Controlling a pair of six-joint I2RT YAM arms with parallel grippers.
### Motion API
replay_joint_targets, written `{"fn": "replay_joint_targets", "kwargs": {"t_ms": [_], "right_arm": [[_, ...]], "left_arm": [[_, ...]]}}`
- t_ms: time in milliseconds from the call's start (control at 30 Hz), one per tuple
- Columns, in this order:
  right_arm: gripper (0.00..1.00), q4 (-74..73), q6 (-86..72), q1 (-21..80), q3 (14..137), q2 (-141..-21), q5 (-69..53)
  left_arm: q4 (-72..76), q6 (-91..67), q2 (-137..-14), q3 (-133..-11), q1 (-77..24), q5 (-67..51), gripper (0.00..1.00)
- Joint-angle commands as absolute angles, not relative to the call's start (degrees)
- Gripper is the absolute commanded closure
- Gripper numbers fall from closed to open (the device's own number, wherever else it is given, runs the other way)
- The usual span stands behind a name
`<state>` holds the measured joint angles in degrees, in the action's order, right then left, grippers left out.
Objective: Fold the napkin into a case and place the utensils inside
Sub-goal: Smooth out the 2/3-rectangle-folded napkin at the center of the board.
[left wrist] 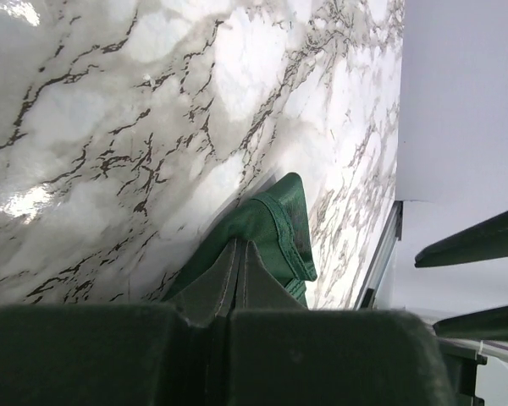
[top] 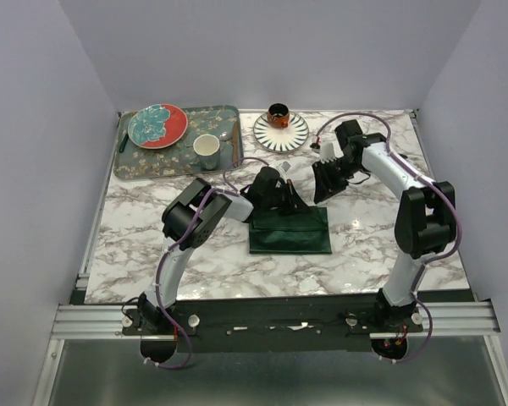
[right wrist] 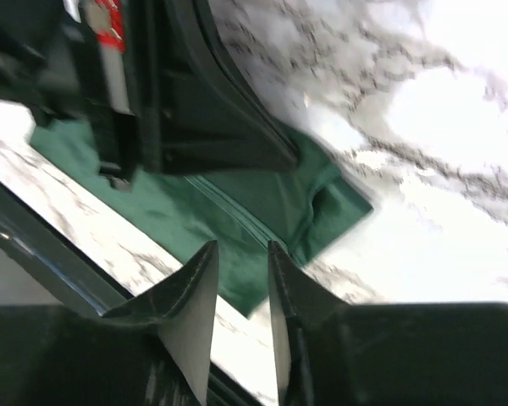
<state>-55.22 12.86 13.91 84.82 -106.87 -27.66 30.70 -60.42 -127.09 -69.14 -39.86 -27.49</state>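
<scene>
lying flat, napkin (top: 289, 230) lengthwise left-right

napkin (top: 289, 230) dark green | table (top: 144, 237) white marble, black veins | plate (top: 157, 125) teal-red floral | saucer (top: 284, 138) black-white striped | mug (top: 207, 150) white | tray (top: 165, 162) green floral

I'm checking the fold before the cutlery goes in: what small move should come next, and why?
Probably open the left gripper and lift it away. It is shut on the far edge of the napkin, which lies folded on the table, while the right gripper stands open above the cloth near a corner, holding nothing.
</scene>
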Motion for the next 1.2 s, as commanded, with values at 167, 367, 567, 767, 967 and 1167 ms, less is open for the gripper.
{"fn": "replay_joint_targets", "kwargs": {"t_ms": [167,367,567,767,967,1167], "right_arm": [[0.74,-45.63,1.68,12.74,79.9,-111.18,-38.41],[0.79,-43.07,-2.19,10.99,76.29,-115.91,-34.81],[0.8,-43.33,-3.87,10.46,75.32,-118.47,-29.36],[0.84,-43.68,-4.57,10.46,74.71,-118.74,-27.95],[0.84,-43.86,-5.36,10.46,74.79,-118.83,-27.33],[0.84,-44.03,-5.98,10.55,74.88,-118.74,-26.72]], "left_arm": [[22.68,-56.43,-128.58,-68.47,-40.17,-22.94,1.0],[23.38,-56.6,-128.58,-68.2,-40.17,-23.81,1.0],[27.33,-57.13,-128.94,-67.33,-39.38,-27.59,0.89],[33.83,-59.24,-128.59,-64.25,-37.1,-31.98,0.69],[41.3,-61.87,-127.18,-60.12,-35.6,-36.21,0.55],[53.34,-65.47,-125.95,-52.66,-33.49,-39.81,0.51]]}}
